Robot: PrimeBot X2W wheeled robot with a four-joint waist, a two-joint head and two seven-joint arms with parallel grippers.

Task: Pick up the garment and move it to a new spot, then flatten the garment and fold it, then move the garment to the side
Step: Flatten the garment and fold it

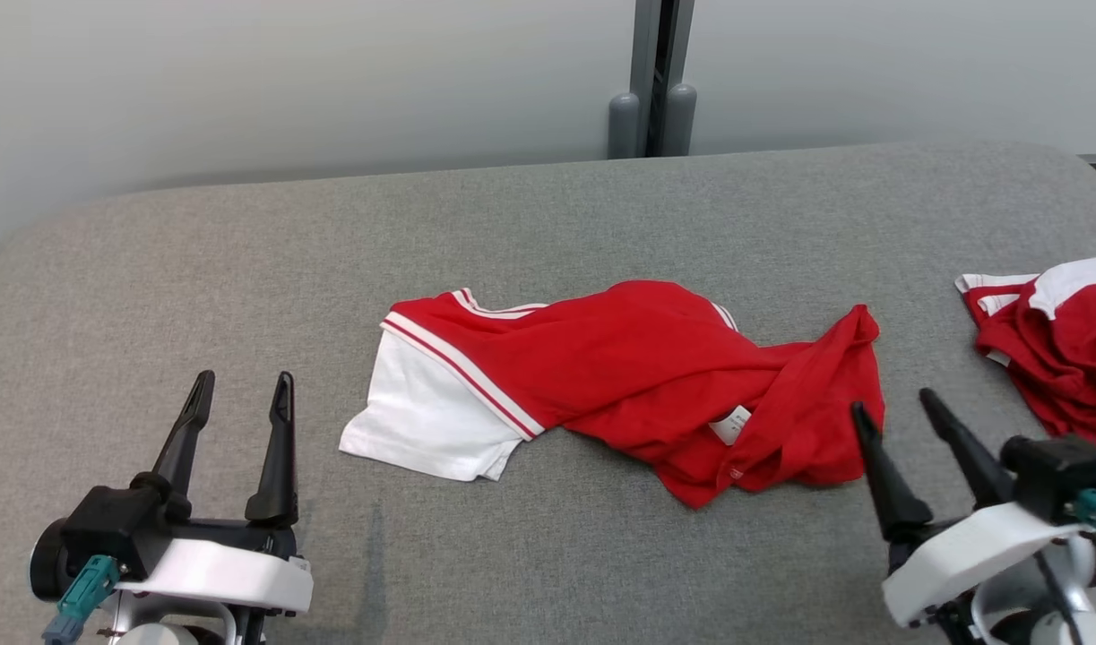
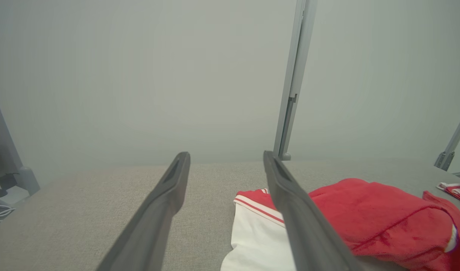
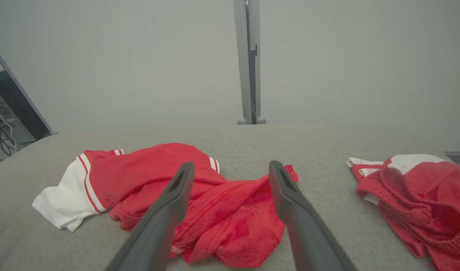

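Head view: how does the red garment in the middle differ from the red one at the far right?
The middle garment lies stretched out, its white sleeve spread flat toward the robot's left; the far-right garment is bunched in a heap. The middle garment is whole in view; the far-right garment is cut off by the picture's edge. A white label shows on the middle garment, and one on the far-right garment. Both are red with white trim, lying unheld on the grey surface.

A crumpled red-and-white garment [image 1: 1054, 349] lies at the right edge of the grey fabric-covered tabletop [image 1: 548, 224]; a grey upright post [image 1: 660, 81] stands behind the far edge.
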